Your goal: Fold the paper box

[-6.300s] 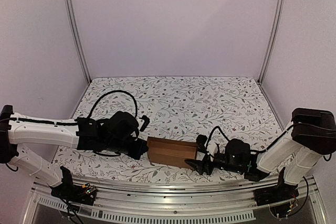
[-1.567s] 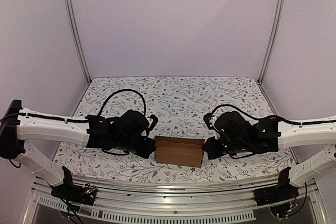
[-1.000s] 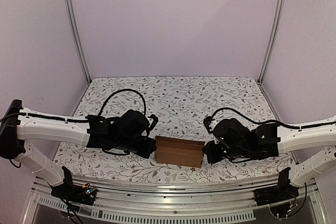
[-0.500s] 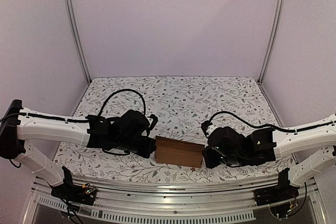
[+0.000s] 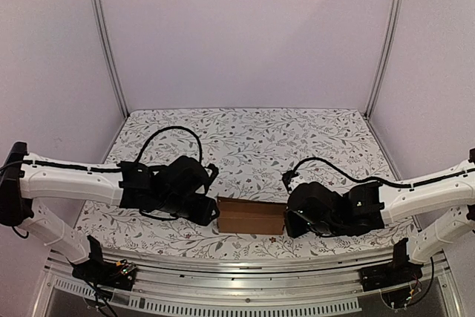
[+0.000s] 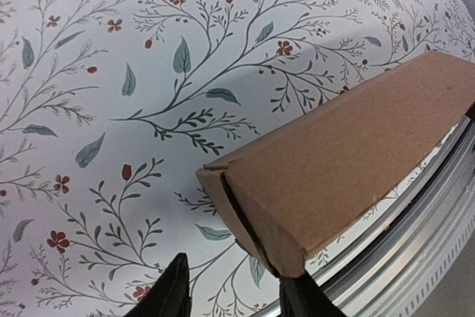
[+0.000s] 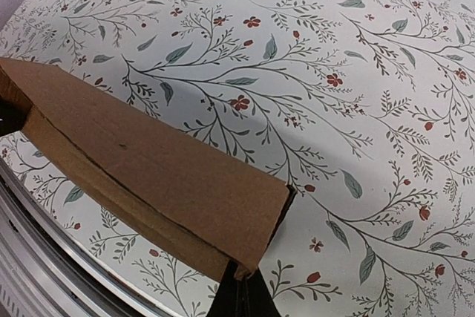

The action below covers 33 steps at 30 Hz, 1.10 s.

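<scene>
The paper box [image 5: 251,217] is a small closed brown carton lying near the table's front edge between both arms. In the left wrist view the paper box [image 6: 349,161] shows its left end flap with a thin dark slit along it. My left gripper [image 6: 234,298] is open just short of that end; its right finger [image 6: 300,298] sits under the box's near corner, and only tablecloth lies between the fingers. My right gripper [image 7: 241,295] is shut, its tip against the near right corner of the paper box [image 7: 148,161]. From above, the left gripper [image 5: 211,213] and right gripper [image 5: 288,220] flank the box.
A floral tablecloth [image 5: 252,146] covers the table. The metal front rail [image 5: 237,269] runs just in front of the box on the near side. Lilac walls and aluminium posts [image 5: 105,42] close in the back and sides.
My left gripper has gone from shut to open at the box's left end. My right gripper has slid left and nearer, up against the box's right end, and has closed.
</scene>
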Each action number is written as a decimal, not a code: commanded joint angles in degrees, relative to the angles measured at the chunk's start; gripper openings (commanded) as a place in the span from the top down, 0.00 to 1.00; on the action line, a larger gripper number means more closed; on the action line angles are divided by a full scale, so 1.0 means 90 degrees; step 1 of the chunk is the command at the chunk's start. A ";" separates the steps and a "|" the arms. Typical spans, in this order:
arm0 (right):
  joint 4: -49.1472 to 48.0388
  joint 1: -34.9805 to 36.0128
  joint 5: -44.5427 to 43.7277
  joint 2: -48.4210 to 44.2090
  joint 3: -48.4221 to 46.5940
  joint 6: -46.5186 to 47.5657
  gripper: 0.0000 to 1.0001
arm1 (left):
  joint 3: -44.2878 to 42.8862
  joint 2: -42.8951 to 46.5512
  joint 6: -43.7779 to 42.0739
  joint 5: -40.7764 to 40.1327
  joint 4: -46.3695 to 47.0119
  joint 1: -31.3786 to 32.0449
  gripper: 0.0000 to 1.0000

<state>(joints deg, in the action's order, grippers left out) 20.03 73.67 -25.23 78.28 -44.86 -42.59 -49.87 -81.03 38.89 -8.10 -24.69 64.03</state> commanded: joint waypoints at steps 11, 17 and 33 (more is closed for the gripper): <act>0.0535 0.0101 0.0287 0.0378 -0.0112 0.0019 1.00 | -0.0717 0.0395 -0.0609 0.0335 -0.0601 -0.0086 0.47; 0.0610 0.0098 0.0215 0.0495 -0.0290 0.0109 1.00 | -0.0817 0.0537 -0.0747 0.0328 -0.0801 -0.0255 0.47; 0.0625 0.0102 0.0238 0.0667 -0.0484 0.0220 1.00 | -0.1098 0.0102 -0.1234 0.0759 -0.0288 -0.0910 0.91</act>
<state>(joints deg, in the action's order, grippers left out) 21.87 74.00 -24.91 82.54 -49.23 -41.06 -58.57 -77.93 29.12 -3.20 -28.91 56.64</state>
